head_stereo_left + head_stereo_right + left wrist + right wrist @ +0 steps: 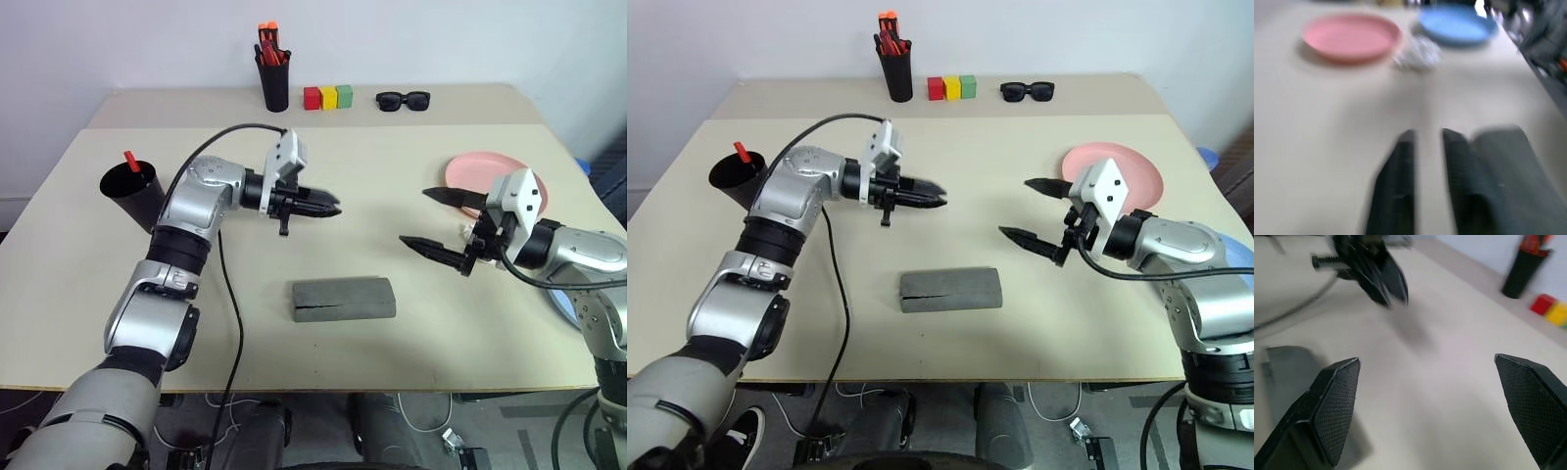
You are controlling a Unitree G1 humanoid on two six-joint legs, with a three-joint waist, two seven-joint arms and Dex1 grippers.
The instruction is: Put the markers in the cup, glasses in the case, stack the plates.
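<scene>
1. Grey felt case (344, 299) lies shut on the table (323, 372), lid seam facing the robot; every place below is given from it. The glasses lie outside it, at the back of the table, just right of the coloured blocks.
2. Black cup (133, 192): well off to the case's left and further back, upright, with a red-tipped marker (129, 160) standing in it. The second marker cannot be made out.
3. Pink plate (484, 172): to the case's right and further back. Blue plate (1457, 25): just beside the pink one in the left wrist view, not touching it. Not yet stacked, so this is judged to be the step in hand.
4. Left gripper (329, 208): above the table behind the case, pointing toward the plates, fingers a narrow gap apart, holding nothing.
5. Right gripper (423, 217): right of the case, between it and the pink plate, fingers spread wide, empty.
6. Advice for the stack:
   - Use the right gripper, as it is nearer.
   - Pinch one plate by its rim, since both look shallow and smooth and could slide.
   - Lift it clear, centre it over the other, then lower flat.
   - Keep the left gripper out of the path.
</scene>
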